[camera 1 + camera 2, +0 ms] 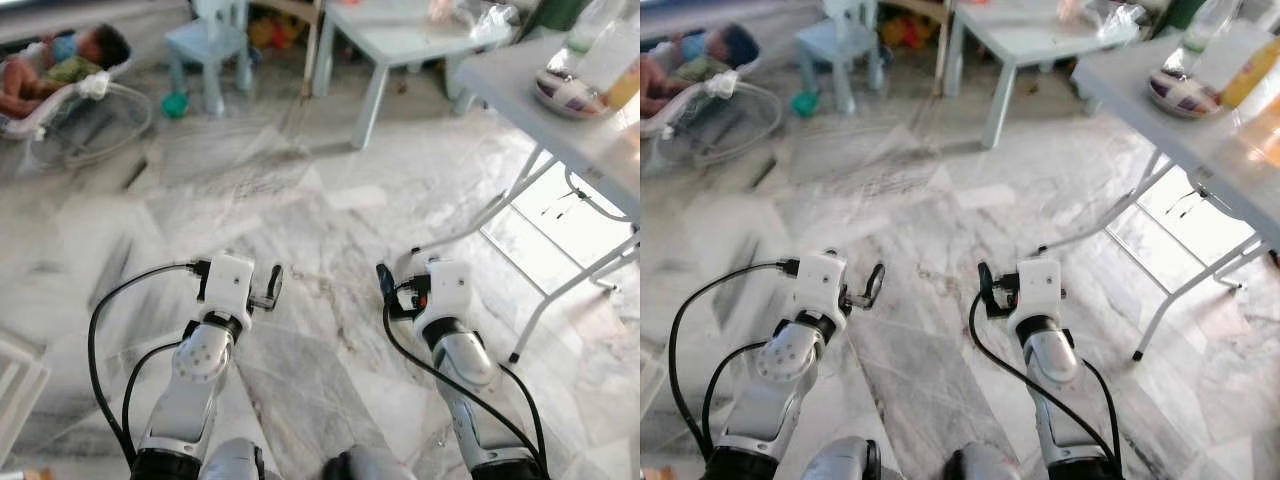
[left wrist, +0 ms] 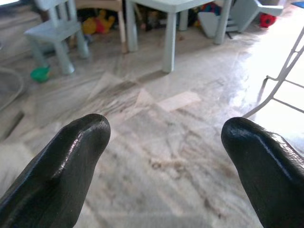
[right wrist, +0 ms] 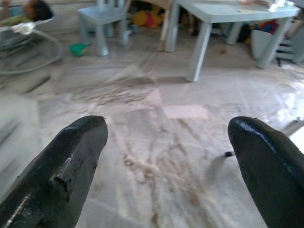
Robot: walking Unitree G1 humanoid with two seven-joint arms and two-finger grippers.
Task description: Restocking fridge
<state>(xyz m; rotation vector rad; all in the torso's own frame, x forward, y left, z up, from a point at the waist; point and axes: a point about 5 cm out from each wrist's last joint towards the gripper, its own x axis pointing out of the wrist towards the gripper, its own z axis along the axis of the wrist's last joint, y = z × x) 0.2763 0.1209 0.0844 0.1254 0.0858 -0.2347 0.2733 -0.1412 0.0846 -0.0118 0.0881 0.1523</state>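
1. Both silver arms reach forward at waist height over the marble floor (image 1: 330, 330), forearms roughly parallel, black cables looping back from each wrist.
2. The left gripper (image 1: 270, 287) points forward, away from the robot; in its wrist view the two black fingers (image 2: 61, 166) stand well apart, jaws wide and holding nothing.
3. The right gripper (image 1: 384, 284) mirrors it, also pointing forward; its wrist view shows its fingers (image 3: 57, 175) likewise spread, jaws wide and empty above bare floor.
4. To the robot's right, a folding desk (image 1: 590, 140) on thin metal legs carries a bowl (image 1: 566, 95) and, just behind it, a clear plastic package (image 1: 612, 45) and a yellow item at the frame's edge. These possible groceries sit well apart from both grippers; the blur hides which way they lie.
5. Farther ahead stands a low pale-blue table (image 1: 400, 40), with a matching small chair (image 1: 212, 45) to its left and a green cup (image 1: 175, 104) on the floor beside the chair.
6. At the far left, a small child lies in a bouncer seat (image 1: 80, 110).
7. Bright toys (image 2: 95, 23) lie in the shade beyond the chair.
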